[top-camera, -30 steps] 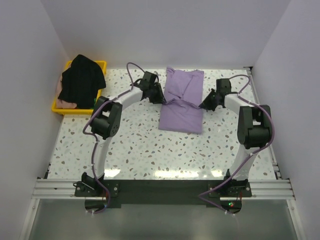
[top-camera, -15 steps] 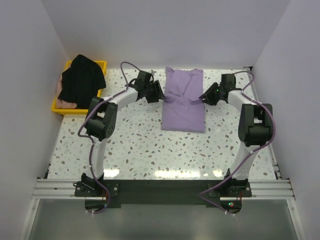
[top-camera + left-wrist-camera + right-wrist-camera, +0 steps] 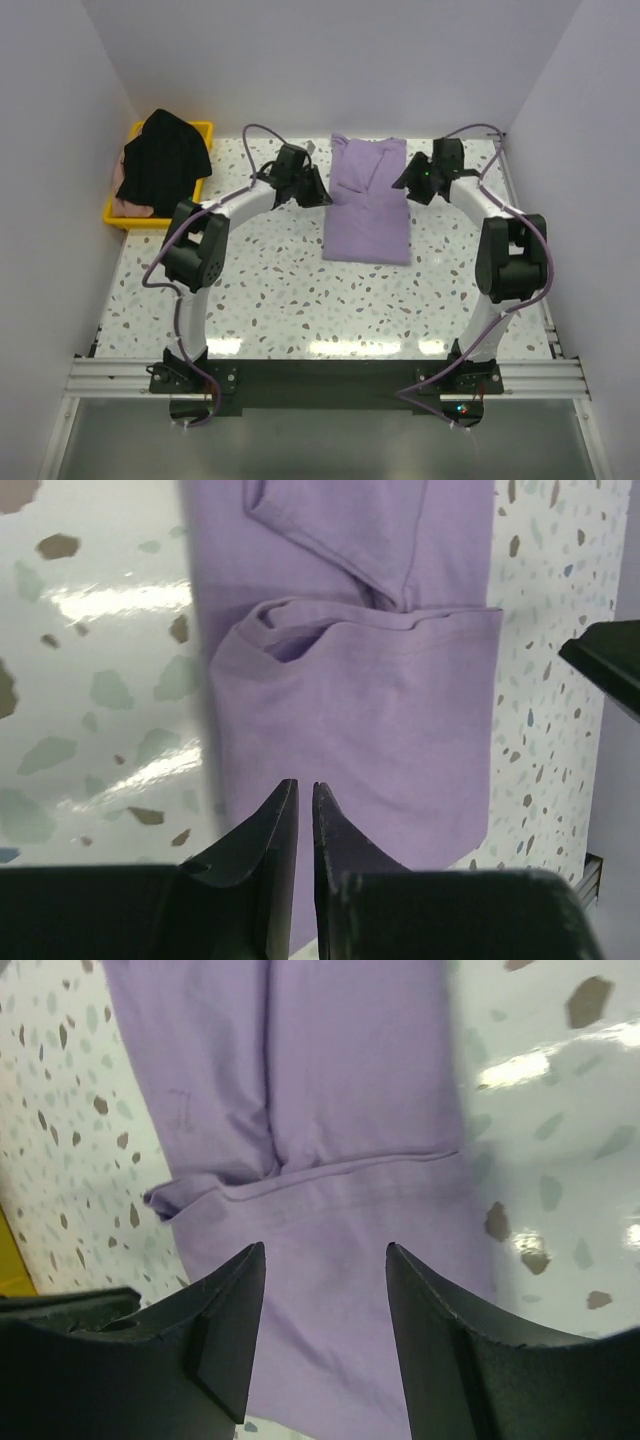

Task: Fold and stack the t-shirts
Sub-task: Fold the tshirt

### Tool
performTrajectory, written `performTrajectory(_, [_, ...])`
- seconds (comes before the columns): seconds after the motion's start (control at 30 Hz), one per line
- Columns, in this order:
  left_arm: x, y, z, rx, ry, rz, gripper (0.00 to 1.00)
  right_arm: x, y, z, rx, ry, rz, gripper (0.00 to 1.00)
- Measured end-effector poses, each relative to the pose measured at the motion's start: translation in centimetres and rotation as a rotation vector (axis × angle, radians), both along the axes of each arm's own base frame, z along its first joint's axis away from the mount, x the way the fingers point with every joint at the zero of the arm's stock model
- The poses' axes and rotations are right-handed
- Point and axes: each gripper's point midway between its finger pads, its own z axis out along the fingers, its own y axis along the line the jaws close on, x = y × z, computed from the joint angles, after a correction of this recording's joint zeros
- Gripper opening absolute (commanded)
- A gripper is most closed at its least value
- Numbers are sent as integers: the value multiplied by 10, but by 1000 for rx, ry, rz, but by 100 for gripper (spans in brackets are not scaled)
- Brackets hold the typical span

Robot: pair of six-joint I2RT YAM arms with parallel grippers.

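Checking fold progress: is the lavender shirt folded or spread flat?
Folded: the lavender shirt lies as a narrow rectangle, with a hemmed edge doubled across it.

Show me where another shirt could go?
Biggest bare patch: table between the purple shirt and the arm bases. Smaller one: between the yellow tray and the left arm. Crowded: the left gripper and right gripper beside the shirt; the tray is full.

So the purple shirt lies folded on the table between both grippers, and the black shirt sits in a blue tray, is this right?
One thing is wrong: the tray is yellow, not blue, as the top view shows. The black shirt does sit in it.
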Motion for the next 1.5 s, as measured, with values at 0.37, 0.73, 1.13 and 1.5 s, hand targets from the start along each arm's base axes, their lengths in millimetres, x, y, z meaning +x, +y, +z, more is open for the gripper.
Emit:
performTrajectory(0.37, [34, -46, -22, -26, -31, -55, 13, 6, 71, -13, -176, -16, 200, 48])
performTrajectory(0.73, [53, -27, -58, -30, 7, -19, 13, 18, 47, -68, -345, 88, 201, 51])
performTrajectory(1.13, [53, -24, -61, -56, 7, 13, 12, 17, 28, -70, -440, 107, 157, 61])
performTrajectory(1.5, [50, -20, -61, -56, 10, 29, 10, 17, 27, -71, -453, 104, 161, 68])
